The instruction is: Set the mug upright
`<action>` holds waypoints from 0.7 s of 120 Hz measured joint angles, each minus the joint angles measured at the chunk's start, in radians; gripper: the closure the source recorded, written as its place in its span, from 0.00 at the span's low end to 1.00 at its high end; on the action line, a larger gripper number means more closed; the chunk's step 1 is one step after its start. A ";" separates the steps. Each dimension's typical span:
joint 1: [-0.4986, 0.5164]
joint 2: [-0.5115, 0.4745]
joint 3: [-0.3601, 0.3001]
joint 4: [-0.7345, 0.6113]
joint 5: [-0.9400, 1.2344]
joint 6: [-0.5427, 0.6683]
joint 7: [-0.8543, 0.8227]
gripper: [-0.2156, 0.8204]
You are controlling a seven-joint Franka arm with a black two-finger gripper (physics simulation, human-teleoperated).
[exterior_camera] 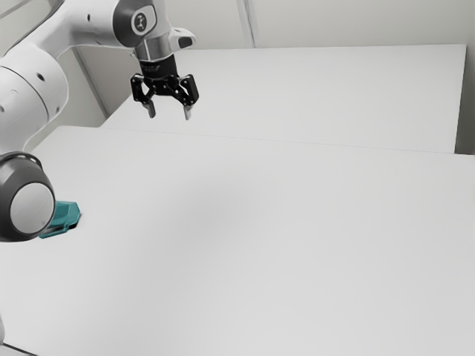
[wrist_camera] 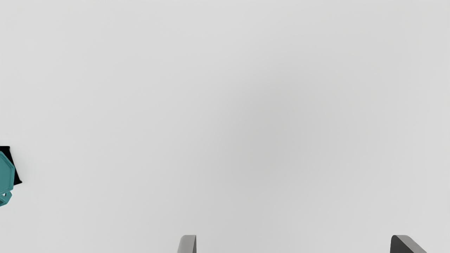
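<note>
High over the table, toward its far side in the exterior view, my gripper [exterior_camera: 169,112] hangs with its fingers wide apart and nothing between them. In the wrist view the gripper [wrist_camera: 293,242] shows two separated fingertips. A teal mug [exterior_camera: 65,216] lies on its side on the table at the exterior view's left, partly hidden behind a round arm joint. The mug [wrist_camera: 6,174] is cut off by the wrist view's edge, well away from the fingers, with part of its handle in sight.
The white table [exterior_camera: 260,237] spreads beneath the arm. A black patch [wrist_camera: 17,178] shows beside the mug. Beyond the table's far edge is another pale surface [exterior_camera: 312,96], with walls behind it.
</note>
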 joint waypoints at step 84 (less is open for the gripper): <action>0.260 -0.199 0.164 -0.409 -0.090 0.131 0.181 0.21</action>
